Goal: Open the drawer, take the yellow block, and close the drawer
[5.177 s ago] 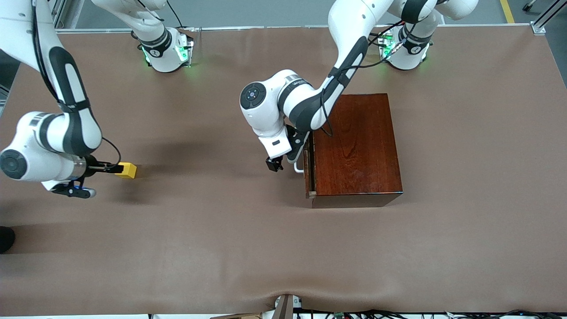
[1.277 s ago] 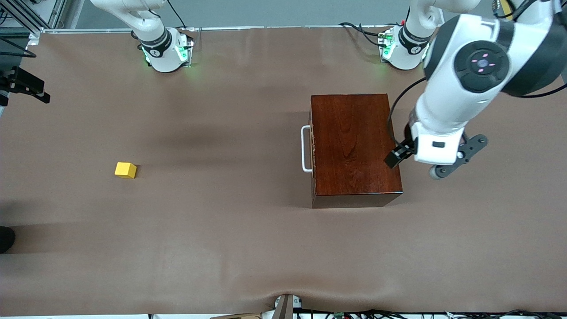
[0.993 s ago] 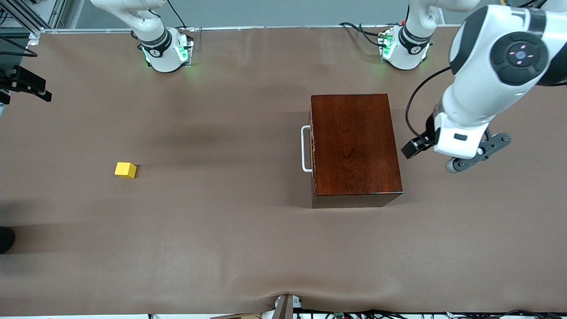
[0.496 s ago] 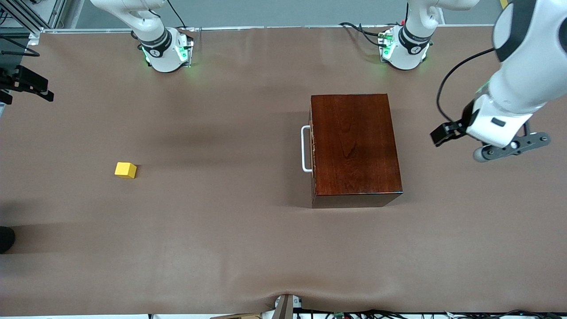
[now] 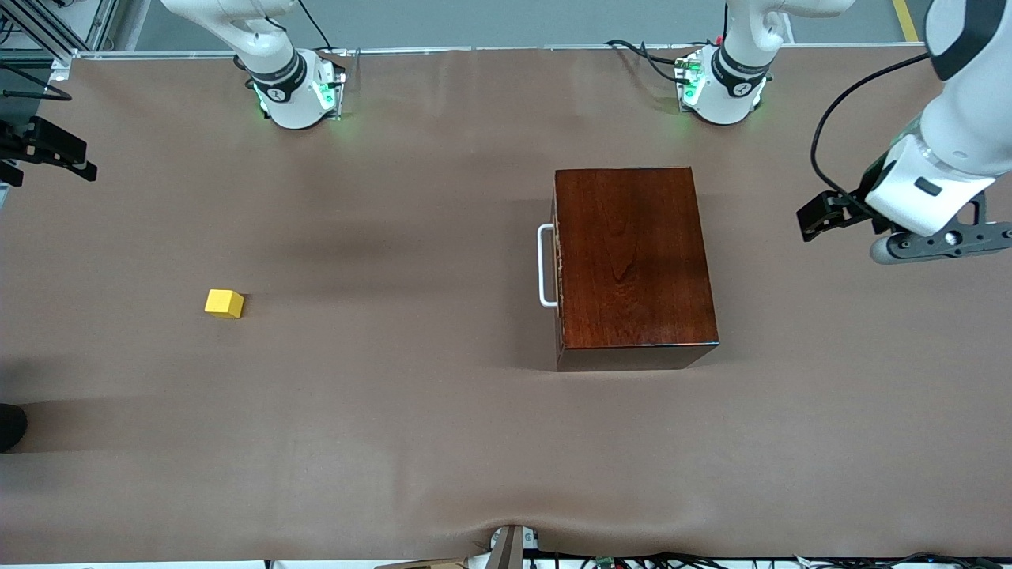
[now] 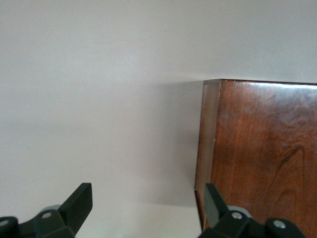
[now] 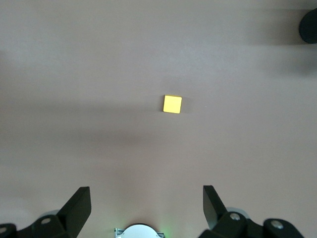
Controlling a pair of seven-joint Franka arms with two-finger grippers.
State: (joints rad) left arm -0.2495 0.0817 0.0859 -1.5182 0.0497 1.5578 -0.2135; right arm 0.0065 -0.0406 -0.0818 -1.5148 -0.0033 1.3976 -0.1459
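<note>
- We've got a brown mat over the whole table, with a little ripple at the middle of the edge nearest the front camera.
- Right at that ripple we spot a small metal bracket.
- Cables run along that same edge.
- There's a dark rounded thing at the edge by the right arm's end; we can't tell what it is.
- A metal frame rail sits at the corner farthest from the camera at the left arm's end.

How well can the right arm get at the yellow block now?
Probably well. The yellow block lies alone on the bare table, and the right gripper hangs high over it, open and holding nothing. Nothing stands between them.
</note>
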